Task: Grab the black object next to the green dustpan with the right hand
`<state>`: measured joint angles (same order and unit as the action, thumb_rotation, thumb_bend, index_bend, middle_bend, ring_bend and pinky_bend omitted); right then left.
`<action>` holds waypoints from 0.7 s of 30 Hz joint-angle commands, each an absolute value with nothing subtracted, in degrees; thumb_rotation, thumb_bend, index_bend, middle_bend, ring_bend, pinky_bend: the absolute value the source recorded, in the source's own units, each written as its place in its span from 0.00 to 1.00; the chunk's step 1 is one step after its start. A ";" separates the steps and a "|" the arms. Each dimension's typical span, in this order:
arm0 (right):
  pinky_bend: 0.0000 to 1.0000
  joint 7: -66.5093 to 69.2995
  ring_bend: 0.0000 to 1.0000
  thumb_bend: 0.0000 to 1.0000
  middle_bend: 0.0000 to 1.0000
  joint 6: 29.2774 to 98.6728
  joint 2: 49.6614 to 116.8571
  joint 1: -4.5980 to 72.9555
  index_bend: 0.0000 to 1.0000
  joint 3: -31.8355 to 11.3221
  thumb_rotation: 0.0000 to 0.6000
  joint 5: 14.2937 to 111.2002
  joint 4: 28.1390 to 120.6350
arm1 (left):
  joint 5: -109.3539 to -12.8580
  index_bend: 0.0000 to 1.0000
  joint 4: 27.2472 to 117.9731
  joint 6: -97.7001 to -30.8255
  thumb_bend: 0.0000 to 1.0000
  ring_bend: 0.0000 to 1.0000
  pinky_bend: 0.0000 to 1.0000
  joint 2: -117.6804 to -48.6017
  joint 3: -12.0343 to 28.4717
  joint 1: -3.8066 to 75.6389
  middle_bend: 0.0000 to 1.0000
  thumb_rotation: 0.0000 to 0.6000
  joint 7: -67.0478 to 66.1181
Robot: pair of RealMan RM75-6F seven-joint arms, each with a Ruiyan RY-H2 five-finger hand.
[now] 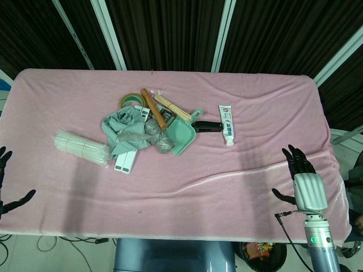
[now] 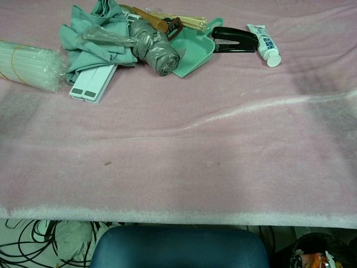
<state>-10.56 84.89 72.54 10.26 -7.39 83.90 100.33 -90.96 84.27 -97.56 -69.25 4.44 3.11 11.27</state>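
Observation:
A black stapler-like object lies on the pink cloth, just right of the green dustpan and left of a white tube. My right hand hovers near the table's front right corner, far from the black object, its fingers spread and holding nothing. At the far left edge of the head view my left hand shows only partly, fingers apart and empty. Neither hand appears in the chest view.
Left of the dustpan is a heap: a grey-green cloth, a grey bag roll, a wooden-handled tool, tape, sticks, white flat bars and a bundle of straws. Pink cloth covers the table.

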 commanded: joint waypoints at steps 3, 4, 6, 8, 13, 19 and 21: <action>0.22 -10.76 0.00 0.08 0.00 84.81 72.86 10.35 0.00 -7.51 1.00 83.75 99.98 | -90.77 0.00 84.15 -97.00 0.00 0.00 0.00 -69.14 4.43 3.18 0.00 1.00 11.48; 0.22 -10.79 0.00 0.08 0.00 84.75 72.93 10.37 0.00 -7.53 1.00 83.65 99.95 | -90.67 0.00 84.15 -96.80 0.00 0.00 0.00 -69.12 4.43 3.23 0.00 1.00 11.52; 0.22 -10.88 0.00 0.08 0.00 84.70 72.99 10.39 0.00 -7.56 1.00 83.58 99.95 | -90.60 0.00 84.21 -96.59 0.00 0.00 0.00 -69.01 4.41 3.25 0.00 1.00 11.57; 0.22 -10.94 0.00 0.08 0.00 84.79 72.96 10.39 0.00 -7.52 1.00 83.81 99.99 | -90.69 0.00 84.27 -96.58 0.00 0.00 0.00 -68.90 4.37 3.23 0.00 1.00 11.61; 0.22 -11.03 0.00 0.08 0.00 85.05 72.69 10.46 0.00 -7.36 1.00 84.84 100.74 | -91.03 0.00 84.34 -96.65 0.00 0.00 0.00 -68.74 4.23 3.18 0.00 1.00 11.81; 0.22 -11.53 0.00 0.11 0.00 83.31 72.92 11.74 0.00 -8.81 1.00 82.86 102.99 | -91.00 0.00 84.38 -96.25 0.00 0.00 0.00 -68.53 4.12 3.21 0.00 1.00 12.19; 0.22 -12.12 0.00 0.11 0.00 81.59 72.86 12.95 0.00 -9.91 1.00 81.26 104.23 | -90.93 0.00 84.40 -96.05 0.00 0.00 0.00 -68.47 4.09 3.23 0.00 1.00 12.24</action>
<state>-11.61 82.91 72.82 11.94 -8.95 82.51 103.18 -90.95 84.39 -96.07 -68.48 4.10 3.22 12.23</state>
